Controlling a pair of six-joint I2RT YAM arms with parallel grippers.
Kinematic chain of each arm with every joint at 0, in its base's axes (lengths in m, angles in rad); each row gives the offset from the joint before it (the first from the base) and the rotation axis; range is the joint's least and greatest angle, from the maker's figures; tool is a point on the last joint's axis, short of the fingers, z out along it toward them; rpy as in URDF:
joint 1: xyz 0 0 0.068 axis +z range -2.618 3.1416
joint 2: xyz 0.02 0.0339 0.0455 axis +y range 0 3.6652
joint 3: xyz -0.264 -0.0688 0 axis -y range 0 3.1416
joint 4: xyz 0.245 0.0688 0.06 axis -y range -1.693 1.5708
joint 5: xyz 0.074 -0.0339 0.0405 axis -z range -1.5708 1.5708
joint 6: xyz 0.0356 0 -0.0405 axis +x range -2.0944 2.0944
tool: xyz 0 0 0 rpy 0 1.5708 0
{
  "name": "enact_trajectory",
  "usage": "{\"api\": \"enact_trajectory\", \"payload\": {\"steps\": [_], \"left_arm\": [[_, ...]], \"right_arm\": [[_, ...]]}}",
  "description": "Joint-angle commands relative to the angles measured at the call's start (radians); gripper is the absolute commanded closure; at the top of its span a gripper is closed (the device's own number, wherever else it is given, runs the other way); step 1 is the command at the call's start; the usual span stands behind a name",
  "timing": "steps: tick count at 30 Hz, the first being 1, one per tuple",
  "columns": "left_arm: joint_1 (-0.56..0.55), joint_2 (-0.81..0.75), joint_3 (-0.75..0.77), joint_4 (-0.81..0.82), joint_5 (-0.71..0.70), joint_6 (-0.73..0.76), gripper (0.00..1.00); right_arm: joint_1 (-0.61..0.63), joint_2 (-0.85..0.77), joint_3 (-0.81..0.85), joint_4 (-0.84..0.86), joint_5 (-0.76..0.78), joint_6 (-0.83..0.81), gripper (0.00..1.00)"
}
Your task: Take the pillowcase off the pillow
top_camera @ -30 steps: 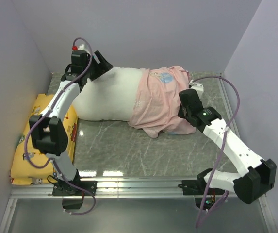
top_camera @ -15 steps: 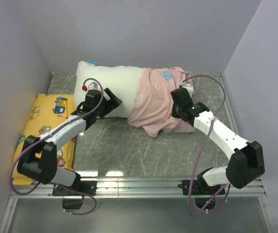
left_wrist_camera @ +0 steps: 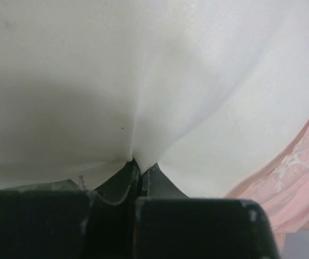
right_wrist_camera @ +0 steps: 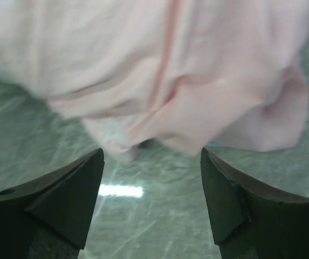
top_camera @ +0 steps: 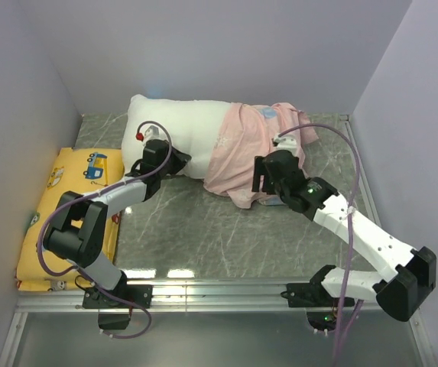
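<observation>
The white pillow lies across the back of the table, its left half bare. The pink pillowcase is bunched over its right half, pale reverse side outward. My left gripper is at the pillow's near edge, shut on a pinch of the white pillow fabric; its jaws meet with the cloth drawn into them. The pillowcase shows at that view's right edge. My right gripper hovers open in front of the pillowcase's lower hem. The pillowcase hangs just beyond my right gripper, with nothing between the fingers.
A yellow pillow with cartoon vehicles lies along the left wall. Grey marbled tabletop stretches in front of the white pillow. Walls close in at the back, left and right.
The left arm came down from the pillow's far left end to its near edge and shut on it. The right gripper let go of the pillowcase, opened and drew back leftwards.
</observation>
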Motion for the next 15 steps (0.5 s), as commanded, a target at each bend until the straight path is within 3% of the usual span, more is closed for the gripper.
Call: {"api": "enact_trajectory", "payload": {"steps": [1,9,15], "left_arm": [[-0.009,0.001,0.043,-0.023,-0.028,0.011,0.99],[-0.018,-0.059,0.103,-0.142,-0.050,0.042,1.00],[-0.018,-0.110,0.132,-0.209,-0.047,0.057,1.00]], "right_arm": [[0.108,0.014,0.012,0.027,0.061,0.035,0.20],[0.116,0.313,0.002,0.175,0.104,0.079,0.12],[0.098,0.395,0.038,0.295,0.151,0.110,0.12]]}}
